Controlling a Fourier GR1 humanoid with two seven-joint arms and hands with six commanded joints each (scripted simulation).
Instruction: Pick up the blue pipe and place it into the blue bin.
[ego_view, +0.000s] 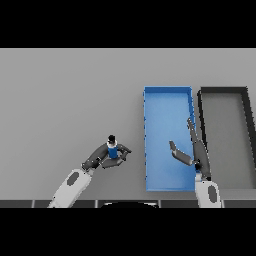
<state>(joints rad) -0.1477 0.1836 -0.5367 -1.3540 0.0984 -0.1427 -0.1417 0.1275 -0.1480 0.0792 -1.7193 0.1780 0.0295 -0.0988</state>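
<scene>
The left hand (107, 156) is low on the grey table (70, 100), left of the middle. Its fingers and thumb curl round the pipe (112, 148) and hold it tight. The pipe is small and blue, with a black top. It stands up straight inside the hand. Its black top sticks out above the fingers. The picture does not show if the pipe is off the table or still on it.

The blue bin (150, 100) is just to the right of the left hand. The pipe is not in the bin. There is a small gap of table between the hand and the bin's left wall.

The right hand (192, 150) is over the right side of the blue bin. Its fingers are straight and point away from the robot. Its thumb sticks out to the left. It holds nothing.

A black bin (222, 91) sits right beside the blue bin, on the far side from the left hand. The right hand is near the wall between the two bins.
</scene>
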